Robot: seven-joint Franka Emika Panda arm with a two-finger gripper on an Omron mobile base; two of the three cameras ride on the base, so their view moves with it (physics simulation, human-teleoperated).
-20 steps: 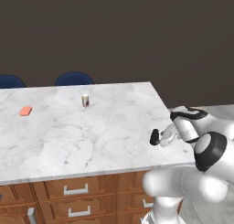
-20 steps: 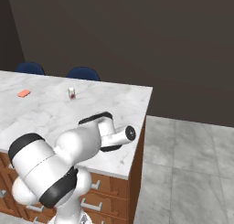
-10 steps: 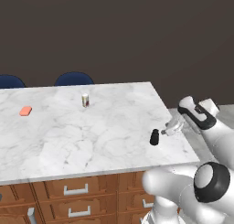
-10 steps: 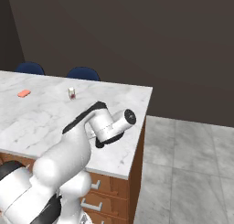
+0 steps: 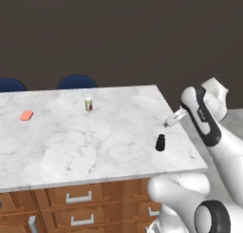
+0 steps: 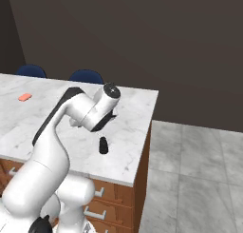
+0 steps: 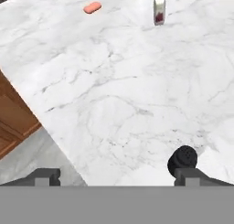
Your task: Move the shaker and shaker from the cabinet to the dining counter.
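Observation:
One small black shaker point(image 5: 161, 142) stands upright on the marble dining counter point(image 5: 95, 141), close to its right end and front edge. It also shows in the right base view point(image 6: 103, 145). My gripper point(image 5: 168, 123) hangs open just above and behind it, holding nothing. In the hand view the gripper point(image 7: 119, 177) looks down on the slab, and the shaker's perforated top point(image 7: 183, 158) sits right beside the right fingertip point(image 7: 194, 176), free of both fingers. The cabinet is out of view.
A small cream jar point(image 5: 88, 104) stands mid-counter toward the back, and an orange block point(image 5: 26, 115) lies at the left. Two dark blue chairs point(image 5: 76, 81) sit behind the counter. Brown drawers point(image 5: 78, 197) run below its front. Grey tiled floor point(image 6: 199, 179) lies beyond the right end.
The gripper has drawn up and back from the shaker, which stays standing on the counter. The arm's elbow has swung lower.

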